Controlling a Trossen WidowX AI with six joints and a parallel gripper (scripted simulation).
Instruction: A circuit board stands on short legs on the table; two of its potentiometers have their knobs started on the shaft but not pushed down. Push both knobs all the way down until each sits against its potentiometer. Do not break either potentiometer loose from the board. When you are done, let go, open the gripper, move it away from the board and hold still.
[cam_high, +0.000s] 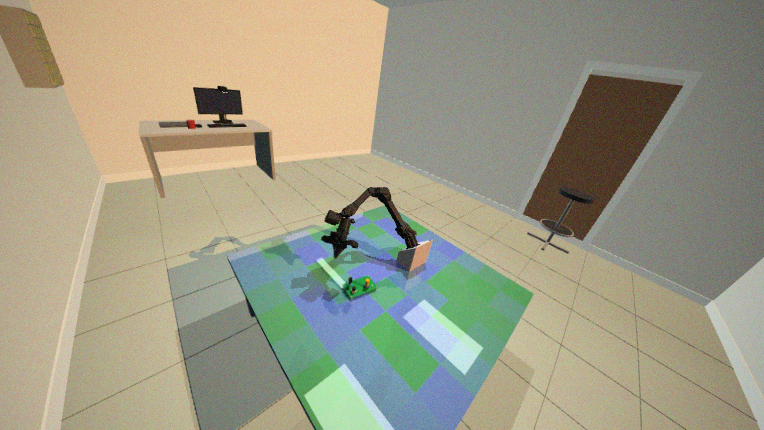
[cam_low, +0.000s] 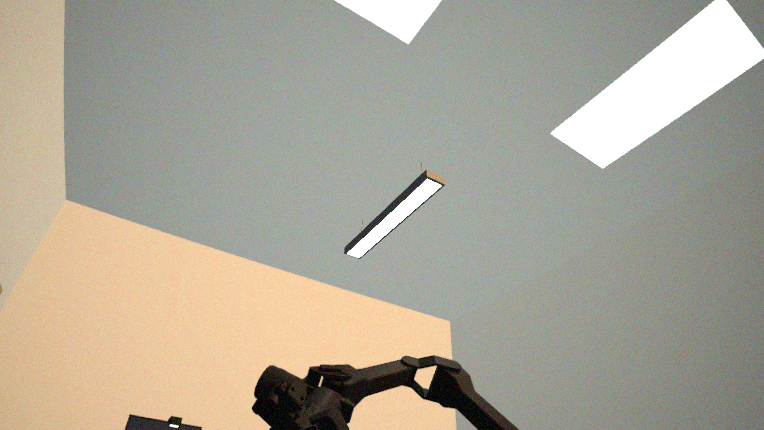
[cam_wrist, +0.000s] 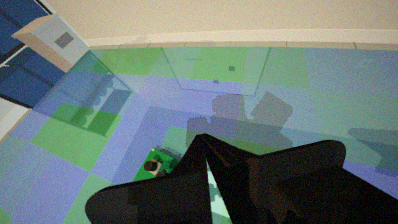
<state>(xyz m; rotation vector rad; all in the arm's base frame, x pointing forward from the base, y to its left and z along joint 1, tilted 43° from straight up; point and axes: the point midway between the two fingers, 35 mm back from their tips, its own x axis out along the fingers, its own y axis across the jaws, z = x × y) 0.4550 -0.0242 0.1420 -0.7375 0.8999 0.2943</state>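
The green circuit board (cam_high: 363, 292) (cam_wrist: 161, 154) stands near the middle of the patchwork table top (cam_high: 400, 341). Small upright parts stand on it: a dark one (cam_high: 350, 280) and an orange one (cam_high: 367, 283), with another low part in front. A dark round knob (cam_wrist: 150, 165) shows from above in the wrist view. The views are too coarse to tell how far down the knobs sit. My gripper (cam_high: 336, 256) (cam_wrist: 201, 139) is shut and empty, with its tips pointing down. It is above the table, behind and left of the board, touching nothing. Its fingers hide part of the board in the wrist view.
A pale upright panel (cam_high: 420, 256) stands at the arm's base, right of and behind the board. A desk (cam_high: 203, 139) with a monitor (cam_high: 218, 101) and a stool (cam_high: 576, 195) stand on the floor away from the table. The exterior view shows mostly ceiling and the upper arm.
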